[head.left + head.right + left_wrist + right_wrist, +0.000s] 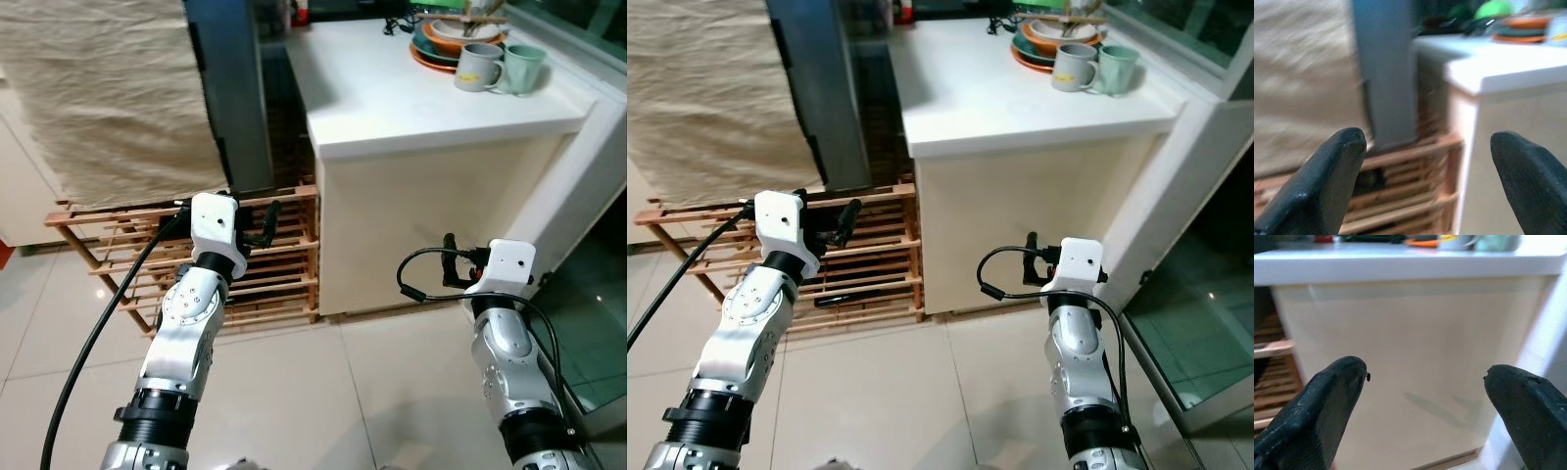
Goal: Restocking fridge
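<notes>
A tall grey panel (235, 88), which looks like a fridge's side, stands ahead on the left, on top of a low wooden rack (284, 279). My left gripper (266, 227) is held out in front of the rack and the panel. It is open, with nothing between its fingers (1327, 181). My right gripper (449, 253) is raised before the cream front of a white counter (392, 98). It is open and empty too, its fingertips (1332, 396) wide apart. No item to stock is in either gripper.
A beige cloth (98, 88) hangs at the left over the rack. On the counter's far right stand stacked plates (446, 44), a grey mug (477, 69) and a green mug (524, 69). A glass door (598, 294) is at the right. Tiled floor (333, 392) lies below.
</notes>
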Robot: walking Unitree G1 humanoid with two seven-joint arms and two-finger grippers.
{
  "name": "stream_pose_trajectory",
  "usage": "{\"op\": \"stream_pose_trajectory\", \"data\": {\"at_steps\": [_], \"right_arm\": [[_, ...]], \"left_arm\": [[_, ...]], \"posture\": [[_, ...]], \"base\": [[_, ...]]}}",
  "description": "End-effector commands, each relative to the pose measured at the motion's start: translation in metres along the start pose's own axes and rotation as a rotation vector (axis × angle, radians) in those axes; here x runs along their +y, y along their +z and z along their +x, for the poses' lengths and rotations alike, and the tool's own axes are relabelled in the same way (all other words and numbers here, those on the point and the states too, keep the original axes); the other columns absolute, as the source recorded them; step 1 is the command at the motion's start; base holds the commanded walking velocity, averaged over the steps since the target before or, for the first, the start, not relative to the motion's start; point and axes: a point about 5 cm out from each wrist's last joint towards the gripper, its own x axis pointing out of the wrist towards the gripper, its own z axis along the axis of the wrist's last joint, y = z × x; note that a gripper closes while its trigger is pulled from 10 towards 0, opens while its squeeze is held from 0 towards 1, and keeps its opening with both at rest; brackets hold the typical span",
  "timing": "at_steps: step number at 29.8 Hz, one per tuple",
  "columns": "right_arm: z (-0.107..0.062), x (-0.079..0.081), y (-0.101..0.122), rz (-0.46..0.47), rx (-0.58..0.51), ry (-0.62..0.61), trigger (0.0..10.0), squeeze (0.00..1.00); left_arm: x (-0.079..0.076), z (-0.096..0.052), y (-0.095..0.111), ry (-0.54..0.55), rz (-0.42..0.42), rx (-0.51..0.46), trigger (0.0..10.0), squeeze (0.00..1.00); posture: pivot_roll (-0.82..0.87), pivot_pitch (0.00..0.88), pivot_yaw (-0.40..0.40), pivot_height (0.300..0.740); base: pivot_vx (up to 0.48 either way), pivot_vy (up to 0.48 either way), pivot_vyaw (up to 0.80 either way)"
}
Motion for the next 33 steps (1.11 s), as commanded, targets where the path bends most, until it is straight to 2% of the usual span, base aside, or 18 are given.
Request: {"op": "stream_pose_trajectory", "data": {"at_steps": [1, 5, 7, 9, 13, 16, 19, 20, 24, 33], "right_arm": [[0.003, 0.009, 0.002, 0.011, -0.018, 0.027, 10.0, 0.00], [0.002, 0.010, 0.000, 0.013, -0.018, 0.032, 10.0, 0.00], [0.000, 0.010, -0.003, 0.013, -0.009, 0.037, 10.0, 0.00], [0.000, 0.009, -0.003, 0.013, -0.007, 0.038, 10.0, 0.00], [-0.001, 0.013, -0.005, 0.018, -0.009, 0.067, 10.0, 0.00], [-0.001, 0.016, -0.004, 0.018, -0.015, 0.087, 10.0, 0.00], [-0.001, 0.019, -0.004, 0.019, -0.018, 0.102, 10.0, 0.00], [-0.002, 0.022, -0.004, 0.018, -0.020, 0.117, 10.0, 0.00], [-0.001, 0.025, -0.004, 0.019, -0.026, 0.133, 10.0, 0.00], [-0.002, 0.030, -0.005, 0.010, -0.027, 0.156, 10.0, 0.00]], "left_arm": [[0.007, -0.007, -0.008, 0.055, -0.030, 0.049, 10.0, 0.00], [0.009, -0.015, -0.021, 0.069, -0.016, 0.106, 10.0, 0.00], [0.018, -0.019, -0.033, 0.094, -0.013, 0.161, 10.0, 0.00], [0.019, -0.019, -0.033, 0.095, -0.016, 0.165, 10.0, 0.00], [0.025, -0.013, -0.029, 0.099, 0.063, 0.142, 10.0, 0.00], [0.024, -0.010, -0.026, 0.088, 0.103, 0.139, 10.0, 0.00], [0.023, -0.008, -0.021, 0.078, 0.081, 0.114, 10.0, 0.00], [0.022, -0.006, -0.016, 0.073, 0.042, 0.092, 10.0, 0.00], [0.025, -0.004, -0.016, 0.104, -0.012, 0.098, 10.0, 0.00], [0.028, 0.000, -0.014, 0.117, 0.023, 0.097, 10.0, 0.00]], "posture": [[-0.14, 0.000, 0.016, 0.740], [-0.14, 0.000, 0.017, 0.740], [-0.13, 0.000, 0.016, 0.740], [-0.13, 0.000, 0.016, 0.740], [-0.14, 0.000, 0.017, 0.740], [-0.14, 0.000, 0.017, 0.740], [-0.14, 0.000, 0.017, 0.740], [-0.13, 0.000, 0.016, 0.740], [-0.13, 0.000, 0.015, 0.740], [-0.13, 0.000, 0.012, 0.740]], "base": [[0.000, 0.480, 0.00], [0.000, 0.480, 0.00], [0.000, 0.480, 0.00], [0.000, 0.480, 0.00], [0.000, 0.479, 0.00], [0.000, 0.000, 0.00], [0.000, 0.000, 0.00], [0.315, 0.000, 0.00], [0.424, 0.073, 0.00], [0.308, 0.367, 0.00]]}}
